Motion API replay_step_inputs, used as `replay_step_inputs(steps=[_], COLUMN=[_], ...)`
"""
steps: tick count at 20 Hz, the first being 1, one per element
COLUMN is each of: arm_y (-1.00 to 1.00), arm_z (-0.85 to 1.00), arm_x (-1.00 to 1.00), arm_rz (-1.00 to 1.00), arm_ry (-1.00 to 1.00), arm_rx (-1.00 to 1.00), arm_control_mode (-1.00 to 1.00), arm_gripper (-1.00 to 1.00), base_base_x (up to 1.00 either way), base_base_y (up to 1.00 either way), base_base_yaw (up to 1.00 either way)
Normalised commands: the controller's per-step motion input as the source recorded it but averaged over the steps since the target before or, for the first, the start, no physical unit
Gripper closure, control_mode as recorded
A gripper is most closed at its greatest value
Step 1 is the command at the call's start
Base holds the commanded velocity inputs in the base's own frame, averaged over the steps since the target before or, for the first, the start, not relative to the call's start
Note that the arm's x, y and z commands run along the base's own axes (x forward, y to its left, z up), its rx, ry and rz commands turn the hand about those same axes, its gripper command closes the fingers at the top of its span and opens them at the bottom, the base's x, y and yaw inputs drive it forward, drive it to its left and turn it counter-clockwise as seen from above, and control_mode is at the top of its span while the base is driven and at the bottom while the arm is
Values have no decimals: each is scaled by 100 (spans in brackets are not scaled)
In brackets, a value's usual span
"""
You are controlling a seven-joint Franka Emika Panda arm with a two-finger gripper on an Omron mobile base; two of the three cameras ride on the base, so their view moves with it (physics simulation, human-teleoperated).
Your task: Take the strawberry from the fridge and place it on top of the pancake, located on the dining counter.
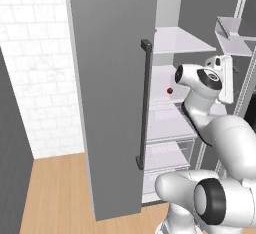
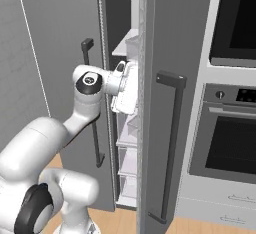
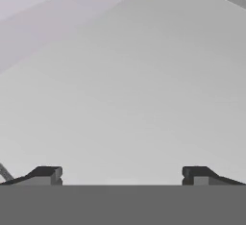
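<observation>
**Strawberry on a fridge shelf, open gripper inside the compartment**

The strawberry is a small dark-red berry sitting on a white middle shelf of the fridge, toward the back of that shelf, just left of the arm's wrist as the left base view shows it. Nothing touches it. The fridge stands with only its right grey door swung open; the left door's long dark bar handle runs vertically in front of the shelves, and the right door's handle shows in the right base view. The arm reaches in between the doors, its hand at shelf height. In the hand view the gripper has its two dark fingertips set wide apart, released, with nothing between them, facing a plain pale surface. A built-in oven sits to the right of the fridge
</observation>
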Motion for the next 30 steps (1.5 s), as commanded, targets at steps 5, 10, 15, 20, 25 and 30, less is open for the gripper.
replay_step_inputs(steps=[5, 10, 15, 20, 25, 30], arm_y=[-55, -56, -66, -49, -14, 18], arm_z=[0, 0, 0, 0, 0, 1], arm_x=[-23, -39, -33, -6, -7, -31], arm_rz=[0, 0, 0, 6, 13, 18], arm_ry=[0, 0, -5, -8, -7, -10], arm_rx=[0, 0, 1, 0, 0, 0], arm_control_mode=[-100, -100, -100, -100, -100, -100], arm_gripper=[-100, -100, -100, -100, -100, -100], base_base_x=[0, 0, 0, 0, 0, 0], base_base_y=[0, 0, 0, 0, 0, 0], base_base_yaw=[0, 0, 0, 0, 0, 0])
